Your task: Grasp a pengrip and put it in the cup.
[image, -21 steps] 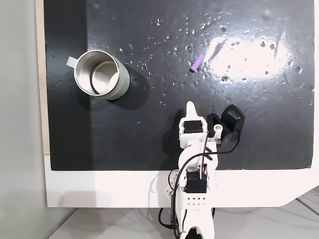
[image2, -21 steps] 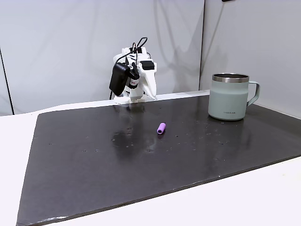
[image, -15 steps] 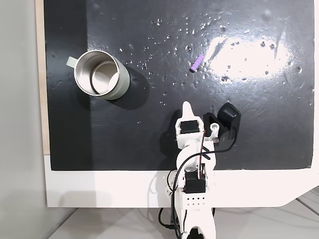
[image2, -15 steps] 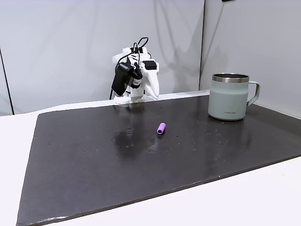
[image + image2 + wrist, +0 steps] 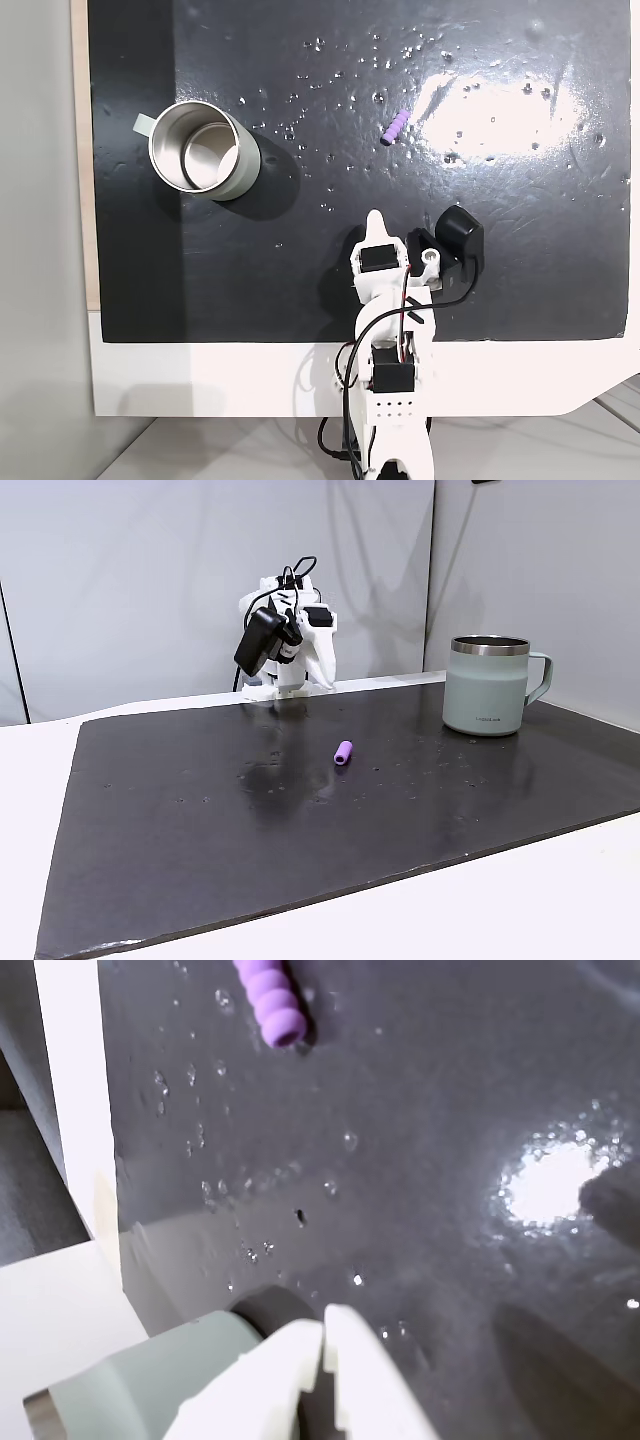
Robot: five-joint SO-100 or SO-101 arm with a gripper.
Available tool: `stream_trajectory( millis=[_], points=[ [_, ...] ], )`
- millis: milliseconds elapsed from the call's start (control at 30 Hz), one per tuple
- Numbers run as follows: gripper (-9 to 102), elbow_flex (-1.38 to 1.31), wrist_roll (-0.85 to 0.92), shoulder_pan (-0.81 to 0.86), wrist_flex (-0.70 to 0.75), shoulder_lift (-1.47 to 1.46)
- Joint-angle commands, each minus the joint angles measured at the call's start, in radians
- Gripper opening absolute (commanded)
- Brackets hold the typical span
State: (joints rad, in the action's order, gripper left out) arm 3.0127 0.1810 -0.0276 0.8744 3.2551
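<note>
The pincer [image 5: 322, 1325] is hanging with its tips pressed together, gripping nothing, above the dark bench [image 5: 520, 250]. The pengrip [image 5: 396, 127] is lying loose ahead of it, well apart from the cup [image 5: 203, 150] standing upright.

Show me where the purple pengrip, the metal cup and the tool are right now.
pengrip [image 5: 396, 127], a fixed view from above, middle of its ribbed body.
cup [image 5: 485, 692], a fixed view from the side, pale outer wall.
tool [image 5: 322, 1332], wrist view, between its white tips, which sit together.
</note>
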Motion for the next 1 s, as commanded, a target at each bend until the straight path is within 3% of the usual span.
stream_trajectory(
  millis=[0, 333, 667, 967],
  points=[
    [0, -0.233, 0.077, 0.006, 0.009, -0.179],
    [3, -0.824, 0.259, 0.054, 0.124, -0.733],
    [19, -1.080, 0.453, 0.075, 0.192, -1.035],
    [24, -1.273, 0.561, 0.094, 0.236, -1.338]
  ],
)
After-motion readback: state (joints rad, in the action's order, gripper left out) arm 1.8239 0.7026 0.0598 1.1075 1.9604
